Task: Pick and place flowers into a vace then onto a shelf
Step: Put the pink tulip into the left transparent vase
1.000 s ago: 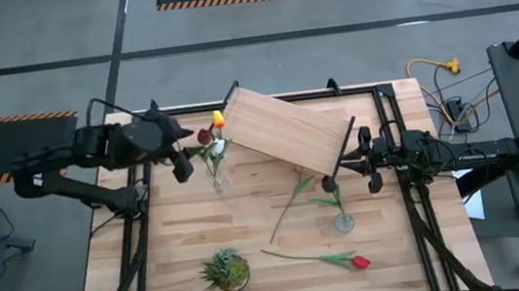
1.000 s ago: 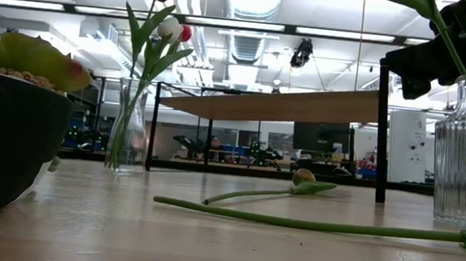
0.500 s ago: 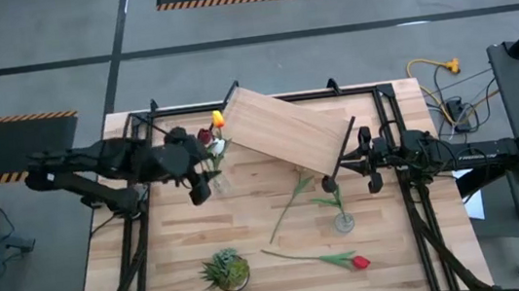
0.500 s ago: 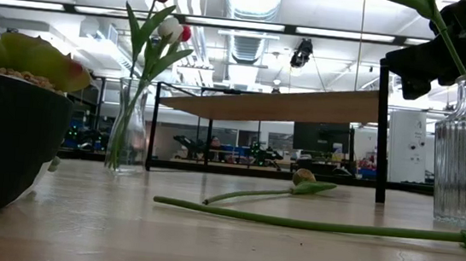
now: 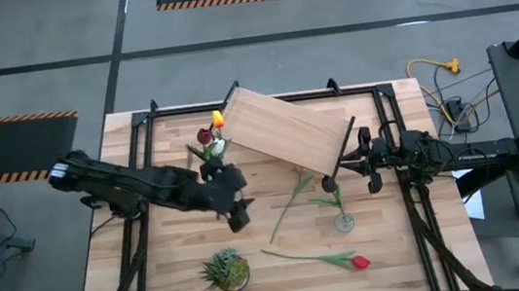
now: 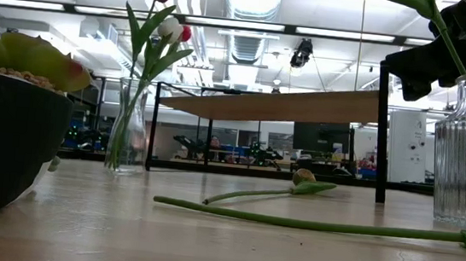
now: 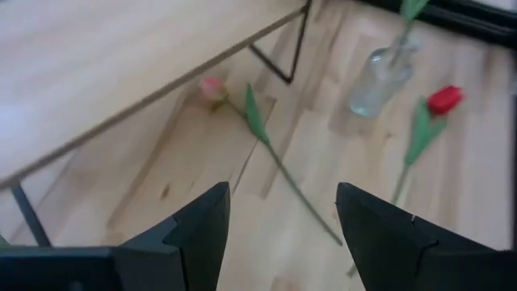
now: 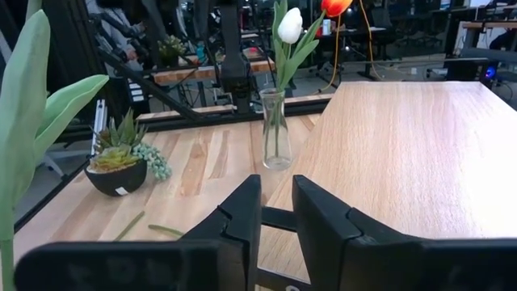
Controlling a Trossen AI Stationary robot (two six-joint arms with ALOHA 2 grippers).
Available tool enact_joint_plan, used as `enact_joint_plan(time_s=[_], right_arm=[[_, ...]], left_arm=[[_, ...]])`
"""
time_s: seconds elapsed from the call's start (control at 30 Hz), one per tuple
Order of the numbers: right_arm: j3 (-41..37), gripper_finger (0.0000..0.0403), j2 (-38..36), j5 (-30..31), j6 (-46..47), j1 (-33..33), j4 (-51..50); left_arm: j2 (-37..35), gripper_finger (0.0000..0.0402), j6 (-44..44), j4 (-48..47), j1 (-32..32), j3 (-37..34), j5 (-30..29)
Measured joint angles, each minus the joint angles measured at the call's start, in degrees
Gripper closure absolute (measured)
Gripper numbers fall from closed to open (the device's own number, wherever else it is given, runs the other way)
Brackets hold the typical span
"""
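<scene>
Left gripper (image 5: 239,213) out over mid-table, fingers spread, nothing held, above pink-headed tulip (image 7: 266,145) lying flat beside light wooden plank shelf on black legs (image 5: 289,129). Red tulip (image 5: 331,259) lies nearer front edge. Tall clear glass vase (image 5: 215,175) holds red, yellow, white tulips. Right gripper (image 5: 369,159) by shelf's right end, fingers nearly closed; cannot tell whether they pinch green stem in ribbed glass bottle (image 5: 344,220).
</scene>
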Motion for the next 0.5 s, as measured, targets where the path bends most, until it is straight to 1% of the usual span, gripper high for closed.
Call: enact_joint_plan(time_s=[0.1,0.27,0.5], right_arm=[[0.0,0.0339,-0.04,-0.01,-0.01,-0.01,0.0],[0.0,0.0334,-0.02,0.0,-0.06,-0.01,0.02],[0.0,0.0326,-0.02,0.0,-0.19,-0.01,0.02]], left_arm=[[2.76,0.0191,-3.49,0.61,0.0,0.0,-1.35],[6.9,0.0191,-7.8,3.89,-0.09,0.0,-1.4],[12.69,0.0191,-8.42,11.29,-0.09,0.0,-1.29]])
